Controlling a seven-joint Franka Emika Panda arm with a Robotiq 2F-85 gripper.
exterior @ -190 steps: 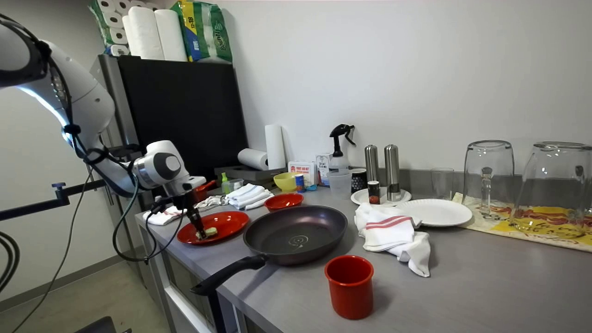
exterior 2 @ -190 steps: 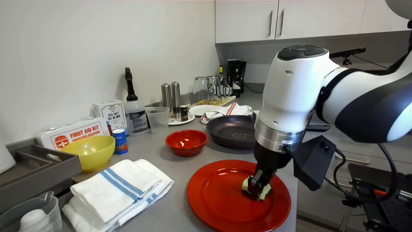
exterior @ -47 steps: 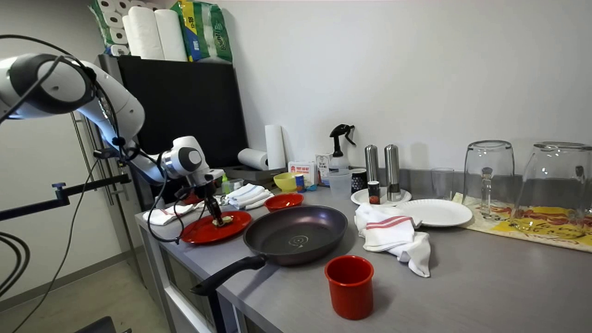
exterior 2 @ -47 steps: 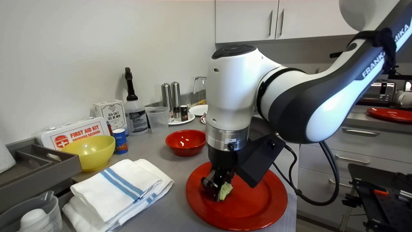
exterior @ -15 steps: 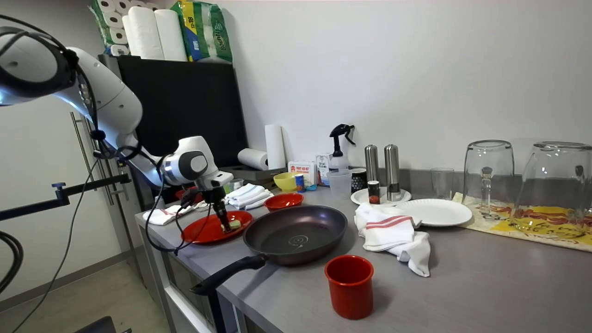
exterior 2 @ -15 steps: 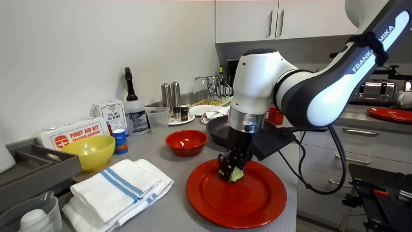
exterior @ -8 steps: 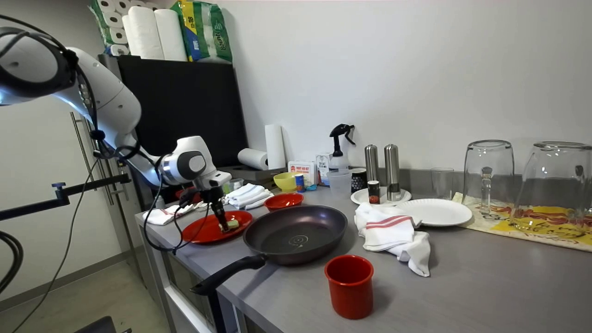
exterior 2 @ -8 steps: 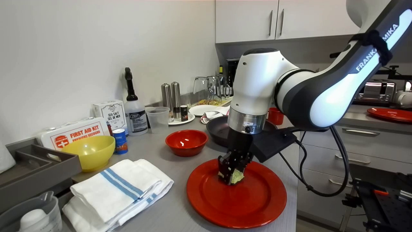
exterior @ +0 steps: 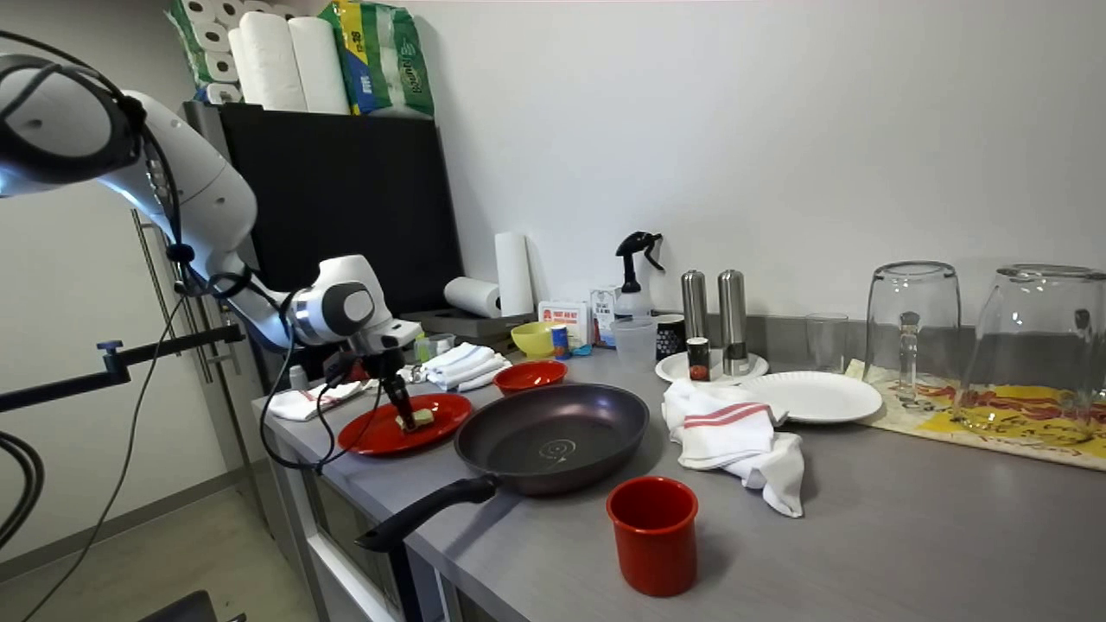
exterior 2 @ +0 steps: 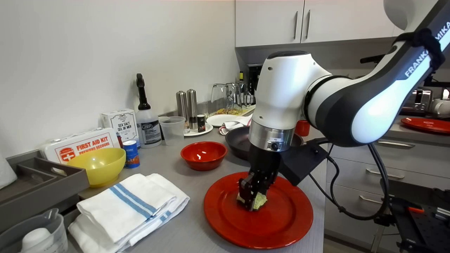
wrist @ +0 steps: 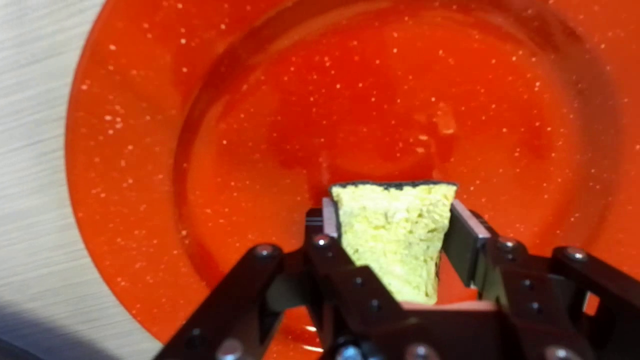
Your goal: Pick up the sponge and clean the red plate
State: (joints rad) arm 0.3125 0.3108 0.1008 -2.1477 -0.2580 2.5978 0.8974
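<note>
The red plate (exterior 2: 228, 226) lies flat near the counter's edge, and its speckled surface (wrist: 125, 150) fills most of the wrist view. On its inner area rests the sponge (exterior 2: 260, 201), pale yellow-green with a dark layer along one side. My gripper (wrist: 397, 220) points down over the plate, shut on the sponge (wrist: 395, 235), which sits pinched between the two finger pads and narrows toward the palm. In both exterior views the sponge appears to touch the plate. The sponge's underside is hidden.
A black frying pan (exterior: 553, 441) stands close beside the plate, its handle over the counter edge. Around it are a red bowl (exterior 2: 204, 156), a red cup (exterior: 652, 536) and folded white towels (exterior 2: 133, 203). Another red plate (exterior 2: 425, 123) lies on the far counter.
Holding the sponge throughout, my gripper has swept about the plate: earlier nearer the counter edge, then across. In the last second it has slid from the pan side back toward the plate's middle.
</note>
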